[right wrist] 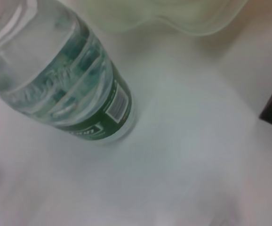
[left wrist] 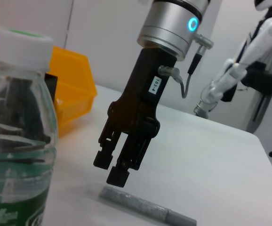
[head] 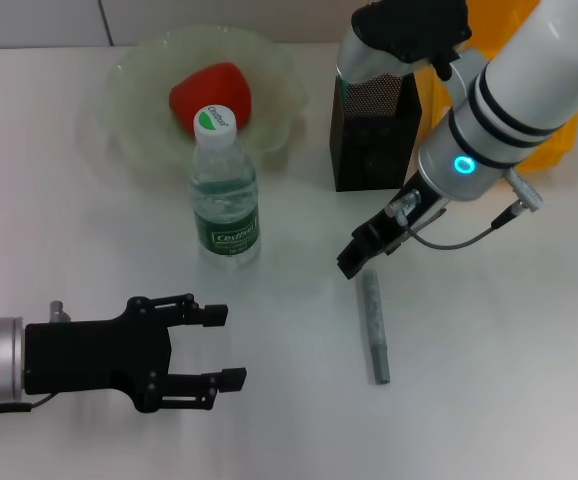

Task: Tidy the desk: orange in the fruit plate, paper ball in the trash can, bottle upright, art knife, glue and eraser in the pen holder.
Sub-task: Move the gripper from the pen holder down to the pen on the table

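Landmark for this entry is the bottle (head: 225, 190), standing upright on the white desk (head: 489, 400) with its white cap on. Just behind the bottle sits the pale fruit plate (head: 129, 90), and in it lies a red-orange fruit (head: 209, 90), partly hidden by the bottle's cap in the head view. To the right of the bottle, and a little farther back, stands the black mesh pen holder (head: 374, 135); a yellow bin (head: 549, 140) shows beyond it, mostly hidden by my right arm. My right gripper (head: 354, 262) hangs to the right of the bottle and slightly nearer me, pointing down, its fingers (left wrist: 119, 176) partly open with nothing between them. It is poised just above the far end of the grey art knife (head: 374, 330), which lies flat on the desk to the right of the bottle; whether the tips touch it I cannot tell, though the left wrist view shows a small gap. My left gripper (head: 219, 345) hovers in front of the bottle, on its left side, fingers spread apart and empty. From the right wrist view only the bottle (right wrist: 75, 80), the plate rim, an edge of the pen holder and bare desk are seen.
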`<move>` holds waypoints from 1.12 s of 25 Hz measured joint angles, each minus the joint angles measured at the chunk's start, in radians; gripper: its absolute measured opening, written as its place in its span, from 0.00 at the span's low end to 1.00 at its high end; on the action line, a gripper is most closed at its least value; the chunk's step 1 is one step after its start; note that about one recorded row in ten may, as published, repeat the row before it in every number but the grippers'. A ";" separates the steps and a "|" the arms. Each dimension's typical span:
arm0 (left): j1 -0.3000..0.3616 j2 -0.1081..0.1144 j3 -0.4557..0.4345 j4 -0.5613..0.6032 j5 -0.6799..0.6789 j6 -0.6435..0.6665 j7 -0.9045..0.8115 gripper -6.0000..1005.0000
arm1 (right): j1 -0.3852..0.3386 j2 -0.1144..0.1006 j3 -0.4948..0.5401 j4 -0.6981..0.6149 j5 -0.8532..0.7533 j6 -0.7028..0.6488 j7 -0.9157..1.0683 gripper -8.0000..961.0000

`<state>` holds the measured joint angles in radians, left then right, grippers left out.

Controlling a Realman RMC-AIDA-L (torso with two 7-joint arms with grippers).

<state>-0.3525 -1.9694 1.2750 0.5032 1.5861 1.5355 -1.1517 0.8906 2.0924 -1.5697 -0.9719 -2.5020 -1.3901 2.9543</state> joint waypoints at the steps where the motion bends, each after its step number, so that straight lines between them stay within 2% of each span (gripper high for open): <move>1: 0.000 0.000 0.000 0.000 0.000 0.000 0.000 0.80 | 0.001 0.000 0.000 0.006 0.000 0.003 0.000 0.65; 11: 0.000 -0.001 -0.003 0.025 0.018 -0.004 -0.016 0.80 | 0.006 0.000 -0.017 0.043 -0.002 0.032 0.000 0.65; 18: -0.001 -0.006 -0.003 0.025 0.019 -0.005 -0.014 0.80 | 0.014 0.000 -0.051 0.083 0.002 0.069 0.001 0.56; 28: -0.002 -0.010 -0.008 0.024 0.019 -0.009 -0.006 0.80 | 0.009 0.000 -0.053 0.098 0.003 0.088 -0.004 0.50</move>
<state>-0.3544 -1.9794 1.2674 0.5276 1.6053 1.5269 -1.1572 0.9000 2.0924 -1.6227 -0.8740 -2.4988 -1.3023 2.9504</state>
